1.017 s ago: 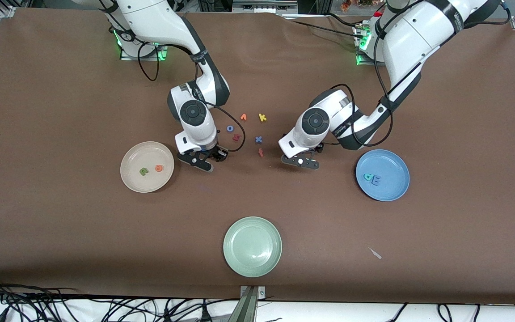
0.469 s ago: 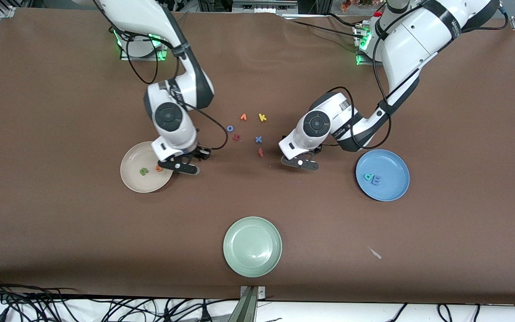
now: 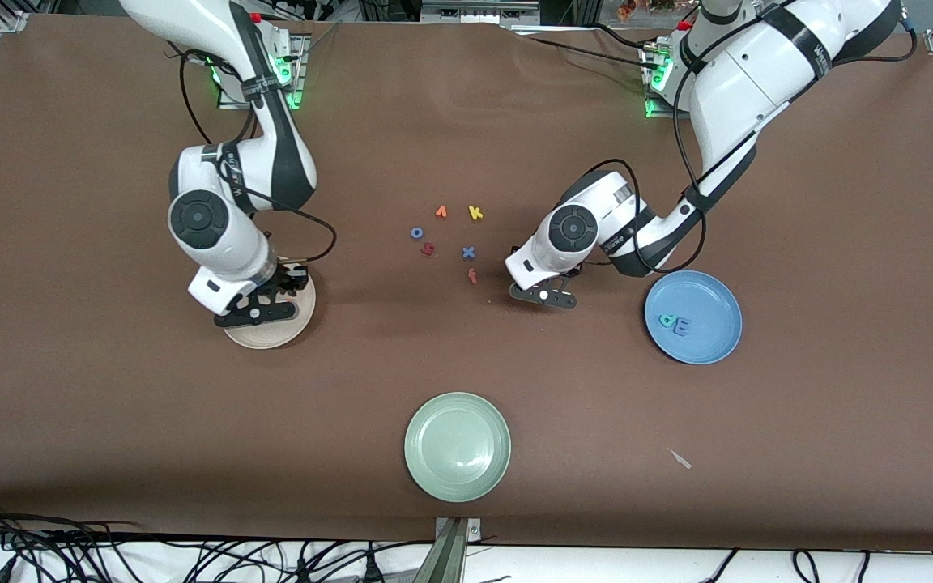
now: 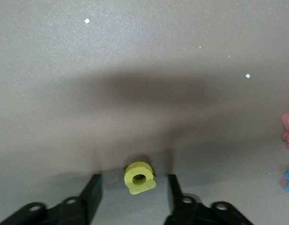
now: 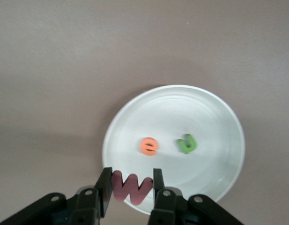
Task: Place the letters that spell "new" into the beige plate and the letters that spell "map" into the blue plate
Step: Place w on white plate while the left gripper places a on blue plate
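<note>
Front view: right gripper [image 3: 260,312] carries the pink-red w [image 5: 131,186] over the beige plate [image 3: 292,328], joining 2 letters; left gripper [image 4: 134,193], parted, straddles the yellow a [image 4: 139,177]; blue plate [image 3: 709,295] holds 2.

Table covering [image 3: 110,389]: matt brown sheet, smooth, lightly creased. Beige plate [image 5: 219,126], blue plate [image 3: 705,340] and pale green plate [image 3: 457,446]: smooth with a soft sheen. Yellow a [image 4: 139,177] and pink-red w [image 5: 131,187]: matt foam, slightly porous; arm shells [image 3: 750,73] glossy white plastic.
</note>
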### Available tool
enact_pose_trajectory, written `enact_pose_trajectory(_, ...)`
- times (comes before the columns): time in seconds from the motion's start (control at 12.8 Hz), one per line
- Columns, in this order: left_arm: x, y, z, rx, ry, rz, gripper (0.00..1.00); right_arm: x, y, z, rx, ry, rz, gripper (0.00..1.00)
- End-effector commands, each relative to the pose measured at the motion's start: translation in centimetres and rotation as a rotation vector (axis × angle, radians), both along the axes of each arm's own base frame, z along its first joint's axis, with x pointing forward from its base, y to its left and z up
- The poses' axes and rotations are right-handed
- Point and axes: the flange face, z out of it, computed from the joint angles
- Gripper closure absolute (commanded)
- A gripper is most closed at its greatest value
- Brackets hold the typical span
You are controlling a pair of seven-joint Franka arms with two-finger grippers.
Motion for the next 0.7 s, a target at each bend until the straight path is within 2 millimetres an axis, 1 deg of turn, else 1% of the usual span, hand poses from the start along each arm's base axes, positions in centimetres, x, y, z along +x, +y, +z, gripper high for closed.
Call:
enact_pose_trajectory(0.0, -0.2, 0.1, -0.1, 0.005, -0.009, -0.002, 0.61, -1.8, -2.4, -0.9, 0.015, -0.014, 0.045, 0.79)
enact_pose_trajectory(0.08, -0.1, 0.2, -0.1, 0.006, -0.010, -0.002, 0.65, -2.5, -3.5, -1.9, 0.013, -0.028, 0.035, 0.79)
enact_pose_trajectory(0.16, -0.1, 0.3, -0.2, 0.009, -0.010, -0.003, 0.75, -2.9, -4.0, -2.5, 0.014, -0.048, 0.034, 0.79)
enact_pose_trajectory(0.23, -0.2, 0.3, -0.5, 0.008, -0.004, -0.003, 0.87, -3.2, -4.2, -2.8, 0.013, -0.051, 0.040, 0.79)
enact_pose_trajectory(0.31, -0.1, 0.6, -0.7, 0.014, -0.002, 0.000, 0.93, -3.1, -4.2, -2.8, 0.013, -0.051, 0.038, 0.78)
enact_pose_trajectory(0.39, 0.0, 0.6, -0.5, 0.018, -0.002, 0.000, 0.94, -3.1, -4.4, -2.8, 0.012, -0.050, 0.035, 0.75)
enact_pose_trajectory(0.47, 0.4, 0.8, 0.1, 0.022, -0.010, 0.001, 0.94, -3.3, -4.5, -3.1, 0.012, -0.045, 0.029, 0.70)
enact_pose_trajectory(0.55, 0.9, 1.5, 0.9, 0.046, -0.003, 0.000, 0.94, -3.8, -4.8, -3.7, 0.009, -0.037, 0.022, 0.64)
enact_pose_trajectory(0.63, 1.6, 2.2, 2.2, 0.070, -0.005, -0.001, 0.94, -4.2, -5.1, -4.0, 0.010, -0.029, 0.014, 0.64)
